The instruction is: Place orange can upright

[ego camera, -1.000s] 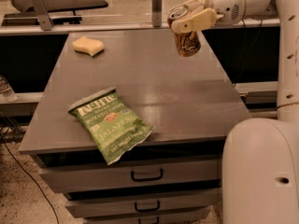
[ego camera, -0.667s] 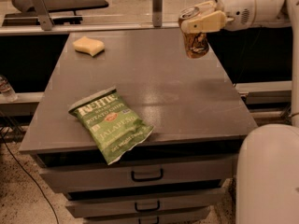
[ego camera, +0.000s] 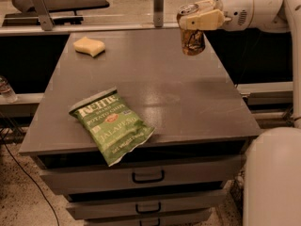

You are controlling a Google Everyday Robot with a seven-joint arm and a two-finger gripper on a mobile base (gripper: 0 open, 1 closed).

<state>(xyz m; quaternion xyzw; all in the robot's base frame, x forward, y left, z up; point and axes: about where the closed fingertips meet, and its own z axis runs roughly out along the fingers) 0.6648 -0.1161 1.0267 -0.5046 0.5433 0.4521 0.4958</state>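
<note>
Change: hand (ego camera: pixel 190 17) and orange can (ego camera: pixel 193 44) shifted only a little sideways since a second ago; height about the same, still clear of the worktop (ego camera: pixel 188 93).
Hand: closed across the upper part of the can, pale fingers clamped on either side just under the silver top; nothing else held.
Can position: in the air, well beyond the chip bag (ego camera: pixel 113 126) and off to its right in the view, over the far right part of the worktop; not touching the surface.
Can attitude: silver top upward, close to vertical, perhaps leaning slightly.
Other things: yellow sponge (ego camera: pixel 89 46) lying well beyond the chip bag and to its left, far from the can; the bag itself flat at the near edge, one corner hanging over the drawers (ego camera: pixel 148 175).
Handling: probably light, though full or empty not to be told; thin metal wall, stiff enough for a moderate squeeze yet likely to dent under a hard one; smooth and round, so apt to slip or roll if let go askew.
Where to hold: across the side wall, as now, high enough to leave the base free for setting down.
Step in hand: likely a straight descent onto bare worktop beyond the bag, base flat before release.
Risk: tipping on release if the base lands on one edge.
</note>
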